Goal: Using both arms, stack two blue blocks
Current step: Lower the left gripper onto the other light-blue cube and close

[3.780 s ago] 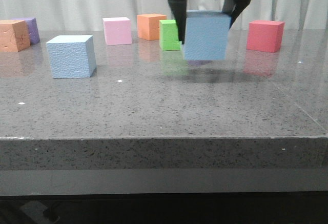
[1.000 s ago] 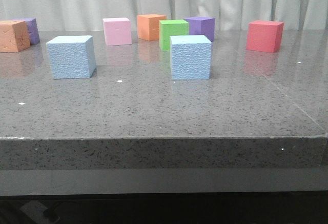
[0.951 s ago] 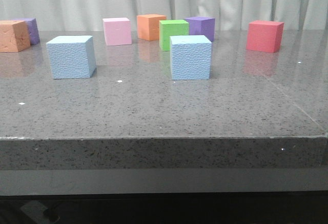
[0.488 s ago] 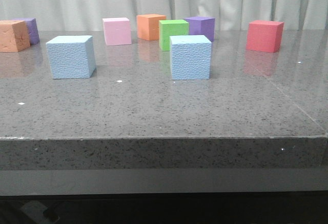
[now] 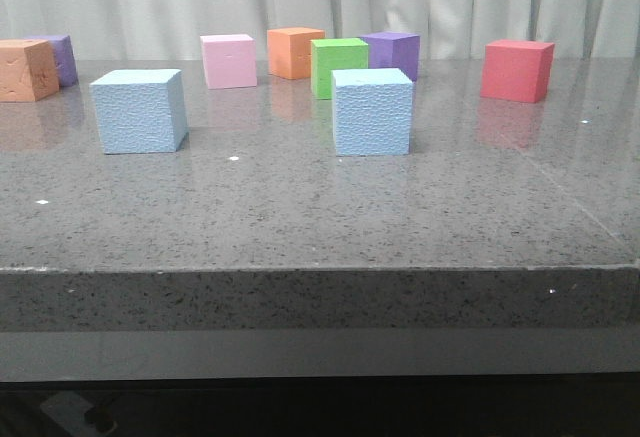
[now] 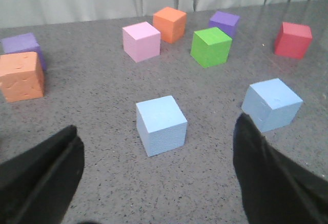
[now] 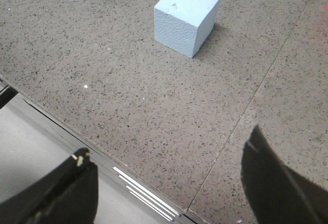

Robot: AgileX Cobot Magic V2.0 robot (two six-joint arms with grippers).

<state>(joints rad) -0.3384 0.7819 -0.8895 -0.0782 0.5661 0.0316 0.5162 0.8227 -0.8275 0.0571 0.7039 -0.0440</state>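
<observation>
Left gripper (image 6: pixel 156 183) spread wide, empty, hovering above and short of the left blue block (image 6: pixel 161 125) — jaws straddle it in the left wrist view, nothing between them. Right gripper (image 7: pixel 177 188) also wide and empty, hanging back over the near edge of the surface (image 7: pixel 128 106), with the right blue block (image 7: pixel 187 16) well ahead of it.

Only a sliver of the right arm shows in the front view. There, both blue blocks sit flat on the grey speckled surface, well apart: one at left (image 5: pixel 138 110), one near centre (image 5: pixel 372 111). No stack yet.

The centre block stands clear on all sides, just in front of the green cube (image 5: pixel 337 65) and purple cube (image 5: pixel 392 54). My guess is that it serves as the stack base, since there is room above and beside it. The left block is squarely under the left wrist camera, so it looks like the next pick. Judgement only.

Distractors along the back:
- pink cube (image 5: pixel 228 60)
- orange cube (image 5: pixel 294 51)
- red cube (image 5: pixel 517 69)
- far left, another orange cube (image 5: pixel 26 69) with a second purple cube (image 5: pixel 59 57) behind it

No brands, labels or writing readable anywhere — block faces show only pebbled texture, with a small dent on top of the right blue block in the right wrist view.
</observation>
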